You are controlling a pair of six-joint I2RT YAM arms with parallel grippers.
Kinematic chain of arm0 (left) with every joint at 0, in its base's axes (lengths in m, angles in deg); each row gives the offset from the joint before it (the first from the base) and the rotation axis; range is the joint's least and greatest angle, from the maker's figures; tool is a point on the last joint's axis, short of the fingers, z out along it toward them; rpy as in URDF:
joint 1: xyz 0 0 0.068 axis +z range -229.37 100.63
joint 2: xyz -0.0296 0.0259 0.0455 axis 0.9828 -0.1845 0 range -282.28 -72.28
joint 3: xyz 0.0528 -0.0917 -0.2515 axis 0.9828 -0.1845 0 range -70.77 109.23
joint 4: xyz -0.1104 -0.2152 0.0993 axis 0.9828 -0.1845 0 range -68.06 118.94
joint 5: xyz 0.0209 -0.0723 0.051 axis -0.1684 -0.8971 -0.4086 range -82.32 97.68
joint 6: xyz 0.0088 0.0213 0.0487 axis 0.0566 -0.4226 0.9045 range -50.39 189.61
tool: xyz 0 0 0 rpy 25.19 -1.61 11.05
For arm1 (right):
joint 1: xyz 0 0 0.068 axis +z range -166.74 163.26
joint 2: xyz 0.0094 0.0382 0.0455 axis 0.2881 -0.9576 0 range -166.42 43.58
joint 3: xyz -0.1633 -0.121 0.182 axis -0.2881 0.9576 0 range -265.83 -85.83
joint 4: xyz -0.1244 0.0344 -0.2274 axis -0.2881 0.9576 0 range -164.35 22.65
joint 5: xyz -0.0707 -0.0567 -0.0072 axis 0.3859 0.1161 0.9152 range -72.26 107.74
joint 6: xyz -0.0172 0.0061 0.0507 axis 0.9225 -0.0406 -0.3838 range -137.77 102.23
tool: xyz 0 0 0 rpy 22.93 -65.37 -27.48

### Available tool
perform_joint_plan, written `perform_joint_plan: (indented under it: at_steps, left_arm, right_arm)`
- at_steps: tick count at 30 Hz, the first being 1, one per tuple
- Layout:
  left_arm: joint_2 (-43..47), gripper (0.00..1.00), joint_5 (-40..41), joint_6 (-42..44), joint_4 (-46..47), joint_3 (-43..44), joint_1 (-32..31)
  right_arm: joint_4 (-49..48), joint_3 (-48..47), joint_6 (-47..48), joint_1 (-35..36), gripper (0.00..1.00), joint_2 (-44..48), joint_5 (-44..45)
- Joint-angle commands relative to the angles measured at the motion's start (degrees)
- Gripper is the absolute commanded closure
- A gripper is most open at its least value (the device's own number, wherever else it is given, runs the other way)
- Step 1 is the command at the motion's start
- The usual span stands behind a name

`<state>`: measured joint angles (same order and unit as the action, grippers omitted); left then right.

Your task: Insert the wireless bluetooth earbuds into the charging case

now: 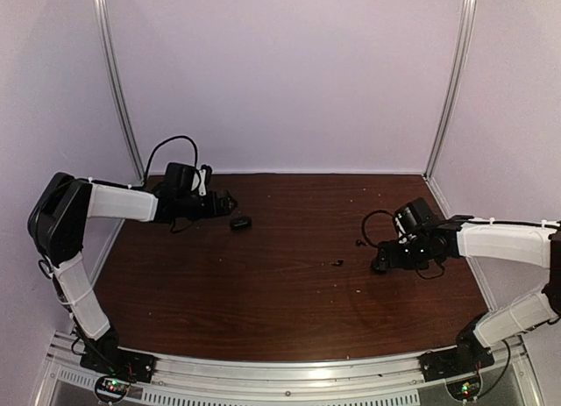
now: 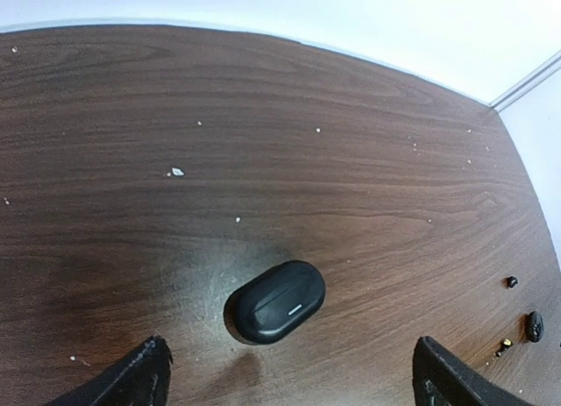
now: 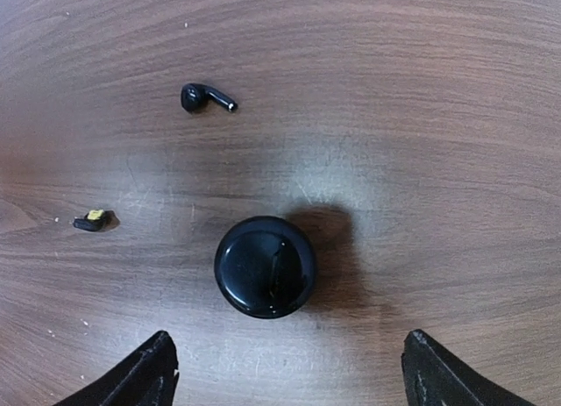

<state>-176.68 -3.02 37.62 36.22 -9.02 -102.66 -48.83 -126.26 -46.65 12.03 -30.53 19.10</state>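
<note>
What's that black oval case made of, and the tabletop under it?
The charging case looks like moulded black plastic, smooth and semi-gloss: soft highlights on its rounded lid. The table looks like dark wood or wood-grain laminate, by its grain lines; which, I cannot tell.

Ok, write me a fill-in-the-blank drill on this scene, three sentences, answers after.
The charging case lies just ahead of the left gripper, whose jaws are ___.
Its lid is ___.
The stemmed earbud lies on the wooden ___, beyond the open right gripper.
Answers: open; shut; table.
</note>
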Motion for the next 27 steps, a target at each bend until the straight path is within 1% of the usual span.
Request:
perform_joint_plan:
  at_steps: [1, 4, 9, 15, 17, 21, 23, 27]
  left_arm:
    - [3.04, 0.02, 1.51, 2.92, 3.43, -1.41, 0.26]
    - [4.81, 0.02, 2.82, 3.94, 4.83, -2.73, 0.11]
    - [9.52, 0.02, 3.65, 3.29, 11.68, -8.13, -0.16]
    - [14.84, 0.02, 7.24, 4.44, 16.35, -12.35, -1.39]
    - [16.29, 0.02, 7.22, 5.36, 16.97, -12.98, -1.58]
    - [19.31, 0.02, 3.50, 9.05, 18.53, -14.83, -1.68]
    - [20.70, 0.02, 4.66, 9.13, 18.91, -15.61, -1.76]
    - [21.08, 0.02, 7.05, 9.38, 15.48, -14.43, -1.71]
  right_arm:
    - [-2.94, 0.60, 0.57, -0.30, 0.12, -2.99, 0.58]
    - [-4.40, 0.36, 1.25, -0.21, 0.16, -5.21, 0.23]
    - [-5.68, -0.09, 1.71, -0.21, 0.22, -8.68, -0.35]
    - [-6.99, -0.89, 2.57, -0.03, 0.26, -12.24, -0.19]
    - [-7.50, -1.04, 2.78, 0.05, 0.27, -13.01, 0.42]
    - [-8.58, -1.73, 2.87, 0.14, 0.31, -14.86, -0.24]
    - [-8.85, -2.04, 2.93, 0.29, 0.33, -15.53, -0.33]
    - [-9.07, -2.35, 3.34, 0.31, 0.35, -16.38, -0.10]
